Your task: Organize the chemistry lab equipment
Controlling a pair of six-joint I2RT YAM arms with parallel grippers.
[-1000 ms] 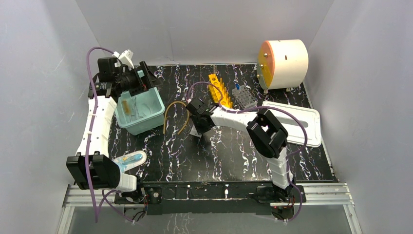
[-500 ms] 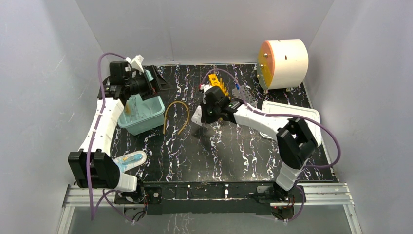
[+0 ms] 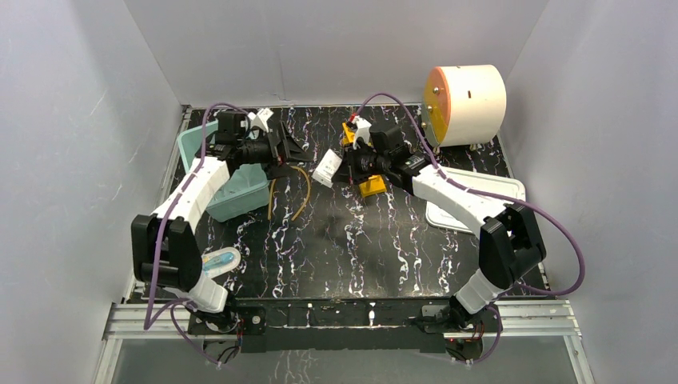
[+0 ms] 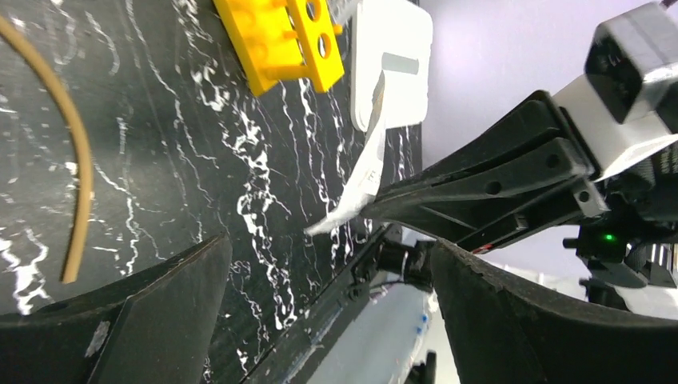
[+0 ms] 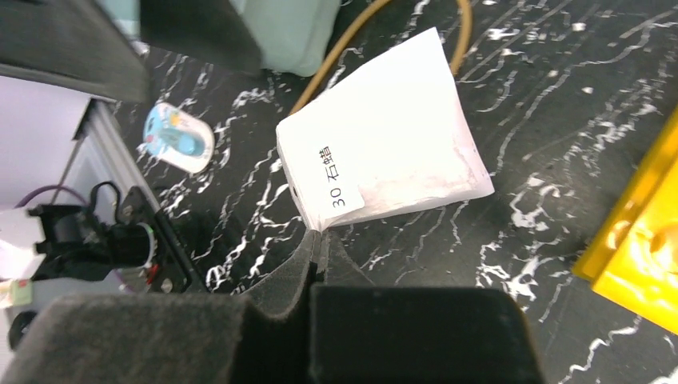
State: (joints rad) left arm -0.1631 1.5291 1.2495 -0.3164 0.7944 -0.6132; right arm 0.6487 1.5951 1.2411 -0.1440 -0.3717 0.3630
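1. Both arms have swung toward the far middle: the right tool (image 5: 316,240) pinches a white labelled packet (image 5: 384,164) by its corner, above the surface (image 5: 520,64), and the left tool (image 3: 285,152) has left the teal bin (image 3: 240,192).
2. Wide and empty, the left tool faces the packet.
3. Just right of the bin lies the amber rubber tube (image 3: 292,190).
4. Stowing the packet seems in hand; next, carry it left over the bin, or pass it across, before releasing.

— Our left gripper (image 3: 289,152) swings away from the teal bin (image 3: 240,196) and now reaches over the amber rubber tube (image 3: 306,192).
— And our right gripper (image 3: 345,166) lifts the white packet (image 3: 326,168) off the table, back toward the yellow rack (image 3: 372,188).
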